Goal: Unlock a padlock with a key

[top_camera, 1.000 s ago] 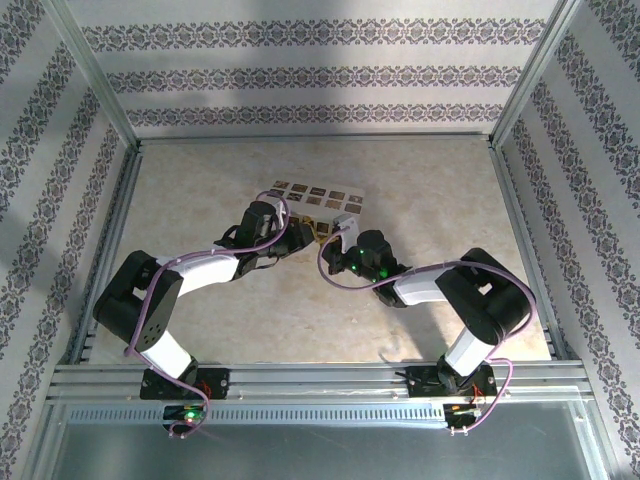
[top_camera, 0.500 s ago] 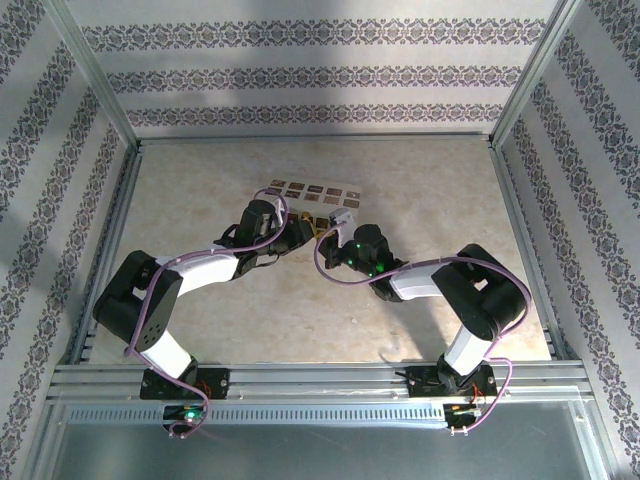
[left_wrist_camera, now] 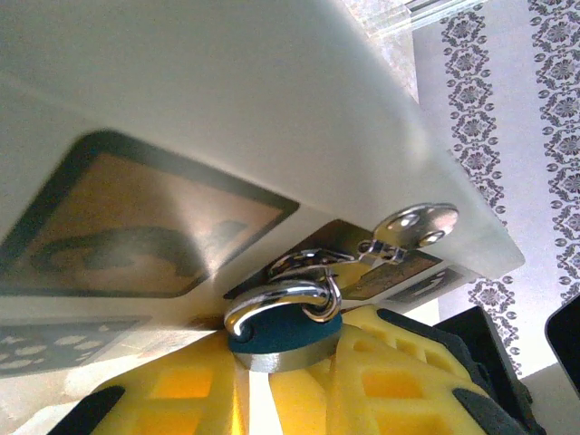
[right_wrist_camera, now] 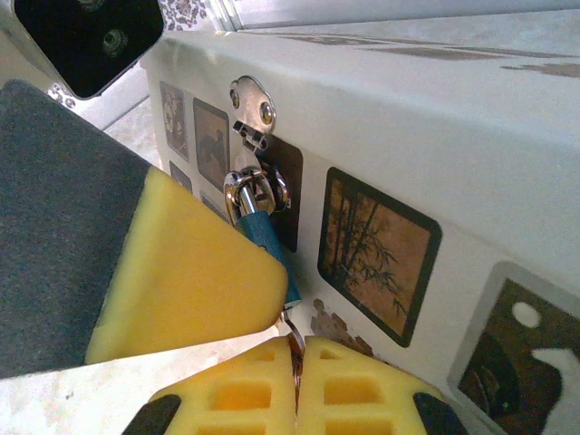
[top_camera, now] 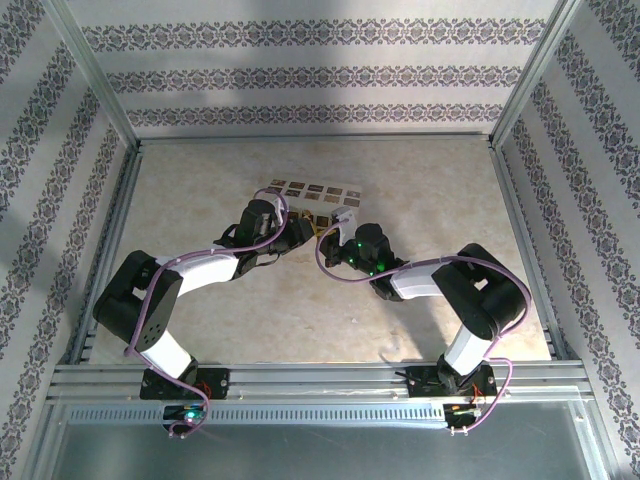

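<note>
Two yellow left fingers (left_wrist_camera: pixel 399 381) clamped the blue padlock (left_wrist_camera: pixel 283 332), hung on the hasp (left_wrist_camera: pixel 412 227) of the cream box (left_wrist_camera: pixel 227 109); right fingers (right_wrist_camera: pixel 362 390), closed together, pinched the key (right_wrist_camera: pixel 292 333) just beneath it.

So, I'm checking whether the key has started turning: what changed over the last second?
The right end effector edged slightly left and farther away, toward the cream box, and stayed shut on what looks like the key. The left end effector kept its grip on the padlock. The box shifted slightly left and farther away, and the left arm stayed nearly put.
</note>
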Tool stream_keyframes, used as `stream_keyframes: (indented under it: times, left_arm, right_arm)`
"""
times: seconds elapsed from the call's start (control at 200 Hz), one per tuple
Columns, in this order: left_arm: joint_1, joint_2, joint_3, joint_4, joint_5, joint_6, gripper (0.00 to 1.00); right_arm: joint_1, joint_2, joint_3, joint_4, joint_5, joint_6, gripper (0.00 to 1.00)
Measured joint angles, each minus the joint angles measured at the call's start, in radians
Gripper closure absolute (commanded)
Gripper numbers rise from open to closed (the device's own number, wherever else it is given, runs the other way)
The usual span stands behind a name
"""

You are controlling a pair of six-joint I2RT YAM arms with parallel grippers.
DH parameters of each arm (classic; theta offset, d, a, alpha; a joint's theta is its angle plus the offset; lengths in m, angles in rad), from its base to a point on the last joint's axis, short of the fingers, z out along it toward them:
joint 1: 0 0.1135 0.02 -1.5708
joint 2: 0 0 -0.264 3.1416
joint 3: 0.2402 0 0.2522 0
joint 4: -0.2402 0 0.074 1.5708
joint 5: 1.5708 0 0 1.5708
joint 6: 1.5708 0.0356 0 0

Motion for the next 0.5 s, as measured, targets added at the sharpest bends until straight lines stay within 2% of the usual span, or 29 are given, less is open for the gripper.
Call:
stream_keyframes:
  times: [0.5]
  left_arm:
    - [0.002,0.044,-0.039,0.087,-0.020,-0.019,0.77]
  right_arm:
    - [0.037,0.081,-0.005,0.083,0.090,0.053,0.99]
